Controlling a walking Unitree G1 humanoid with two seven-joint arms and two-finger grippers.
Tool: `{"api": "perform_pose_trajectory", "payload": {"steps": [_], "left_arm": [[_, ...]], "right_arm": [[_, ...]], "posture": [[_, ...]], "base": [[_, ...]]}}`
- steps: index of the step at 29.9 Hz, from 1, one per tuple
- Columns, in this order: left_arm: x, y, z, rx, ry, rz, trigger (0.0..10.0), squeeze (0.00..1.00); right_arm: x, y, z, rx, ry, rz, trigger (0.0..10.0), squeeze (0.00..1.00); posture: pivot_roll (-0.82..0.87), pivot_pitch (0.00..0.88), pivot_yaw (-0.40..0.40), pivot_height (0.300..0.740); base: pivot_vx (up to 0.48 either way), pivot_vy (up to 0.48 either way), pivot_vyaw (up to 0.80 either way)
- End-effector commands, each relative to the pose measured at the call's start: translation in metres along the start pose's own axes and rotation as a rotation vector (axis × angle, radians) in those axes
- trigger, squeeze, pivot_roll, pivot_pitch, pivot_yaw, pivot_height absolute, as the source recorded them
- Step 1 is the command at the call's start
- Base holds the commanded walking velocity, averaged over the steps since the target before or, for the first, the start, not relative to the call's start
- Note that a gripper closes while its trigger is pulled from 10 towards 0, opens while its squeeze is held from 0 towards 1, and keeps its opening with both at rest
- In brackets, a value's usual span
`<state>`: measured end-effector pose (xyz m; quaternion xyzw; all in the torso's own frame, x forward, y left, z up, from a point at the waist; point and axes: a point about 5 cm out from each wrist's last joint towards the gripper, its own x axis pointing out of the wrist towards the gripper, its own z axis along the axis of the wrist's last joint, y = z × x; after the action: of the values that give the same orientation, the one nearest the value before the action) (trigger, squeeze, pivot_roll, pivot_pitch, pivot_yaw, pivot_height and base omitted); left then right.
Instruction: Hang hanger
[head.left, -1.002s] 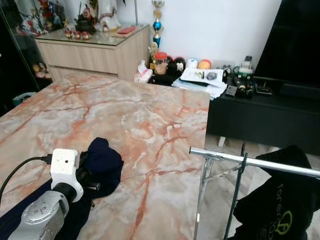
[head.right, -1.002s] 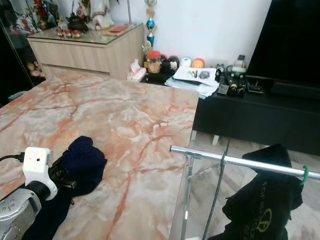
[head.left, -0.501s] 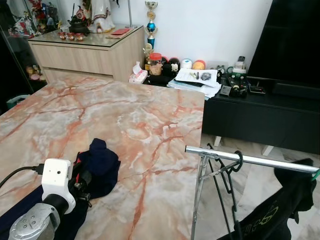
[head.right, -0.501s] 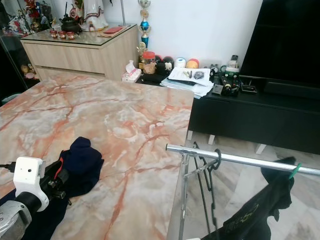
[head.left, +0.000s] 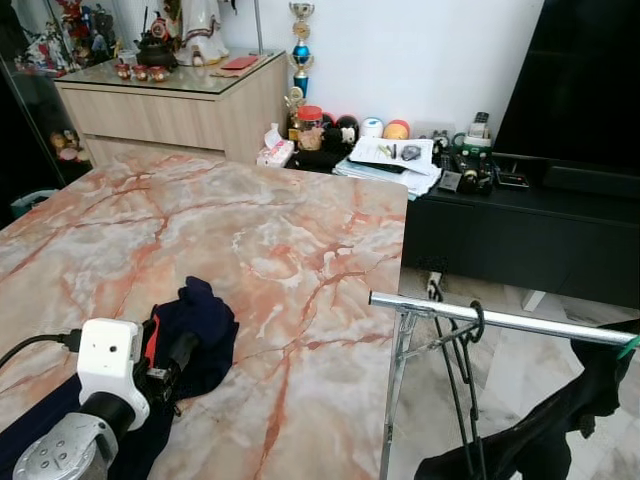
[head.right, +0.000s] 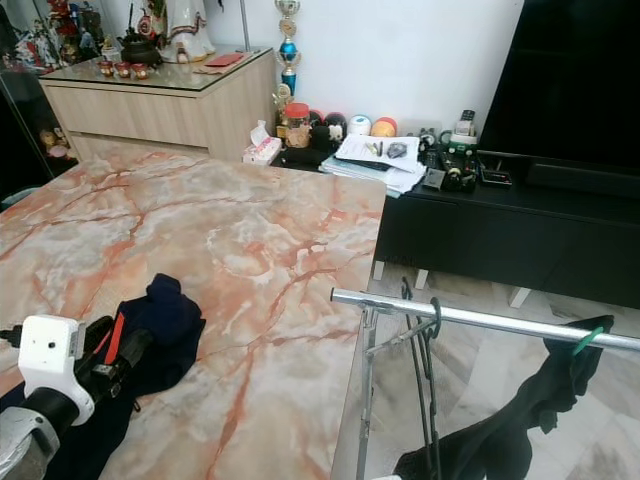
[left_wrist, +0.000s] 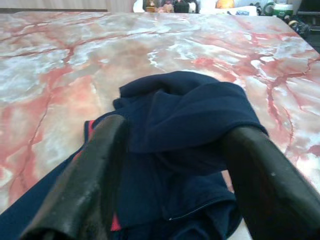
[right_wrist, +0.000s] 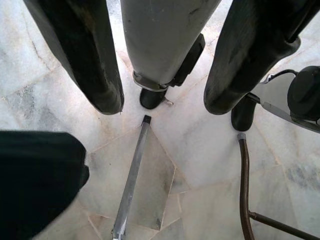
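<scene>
A big counter (head.left: 250, 230) with a pink and orange marble top takes up most of the room in front of the robot. Behind it stands a light wood cabinet (head.left: 180, 110) with little statues and a red thing on its glass top, and beside that a low black TV stand (head.left: 520, 225) with papers, round toys and a jar with a red lid. To the right of the counter is a shiny metal clothes rack (head.left: 500, 322) with one long bar. A black hanger (head.left: 462, 345) hooks over that bar near its left end, and its thin arms hang down. Further right on the bar a black piece of clothing (head.left: 560, 430) hangs from a green hanger hook (head.left: 628, 346) and sags low toward the pale marble floor (right_wrist: 170, 150). No words can be read on it, or on the papers. On the near left part of the counter lies a dark blue piece of clothing (left_wrist: 185, 120) in a soft heap, with a bit of red on it. The left gripper (left_wrist: 172, 175) lies low over this blue heap, its two black fingers spread wide with the cloth between them, not squeezing it. The right gripper (right_wrist: 162, 65) hangs down over the floor by the rack's feet, with its fingers spread apart and nothing in them.
</scene>
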<state>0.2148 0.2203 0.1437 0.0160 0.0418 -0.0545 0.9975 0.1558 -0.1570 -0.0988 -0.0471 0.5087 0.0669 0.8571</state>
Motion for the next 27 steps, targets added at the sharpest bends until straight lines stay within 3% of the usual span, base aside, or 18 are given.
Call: {"api": "perform_pose_trajectory", "payload": {"steps": [1,8,27], "left_arm": [[-0.002,0.004,0.002,0.009,-0.013,0.032,10.0,0.00],[0.002,-0.004,-0.008,-0.005,0.014,0.019,10.0,0.00],[0.002,-0.003,-0.008,-0.020,0.006,0.027,10.0,0.00]], "right_arm": [[0.000,0.001,0.000,-0.007,0.003,0.003,10.0,0.00],[0.000,0.000,0.001,0.005,-0.009,-0.006,10.0,0.00],[0.000,0.001,0.003,0.010,-0.021,-0.011,10.0,0.00]], "posture": [[0.27,0.000,0.002,0.740],[0.25,0.000,0.003,0.740],[0.25,0.014,0.004,0.740]], "base": [[0.000,0.000,0.00],[0.000,0.000,0.00],[0.000,0.000,0.00]]}}
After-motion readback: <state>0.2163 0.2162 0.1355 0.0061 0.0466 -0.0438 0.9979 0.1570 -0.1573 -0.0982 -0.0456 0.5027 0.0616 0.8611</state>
